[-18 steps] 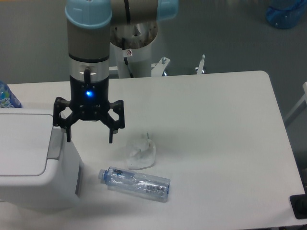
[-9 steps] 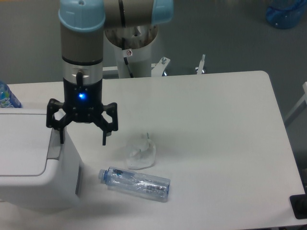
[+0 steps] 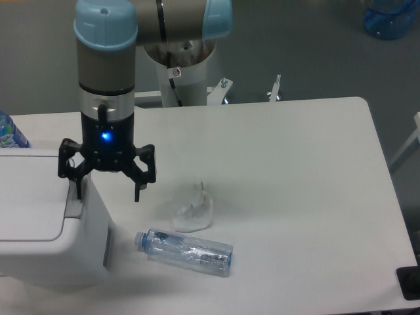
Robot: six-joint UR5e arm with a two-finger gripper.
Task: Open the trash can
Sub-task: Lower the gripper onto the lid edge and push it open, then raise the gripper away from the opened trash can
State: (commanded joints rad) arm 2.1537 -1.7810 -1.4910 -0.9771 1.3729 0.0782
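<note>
To open the trash can (image 3: 46,223), which sits at the table's (image 3: 295,197) near left corner with its long side running left to right and its grey tab (image 3: 77,200) facing right, the spread, empty gripper (image 3: 107,195) should press squarely down on that tab.

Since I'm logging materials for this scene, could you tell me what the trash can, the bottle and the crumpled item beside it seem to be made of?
The trash can looks like white, smooth, moulded plastic with a slightly matte finish and rounded corners. The bottle seems to be clear thin plastic, see-through with glints, a blue cap and a printed label. The crumpled item is probably thin translucent plastic film or wrap, judging by its creases, though paper can't be ruled out.
</note>
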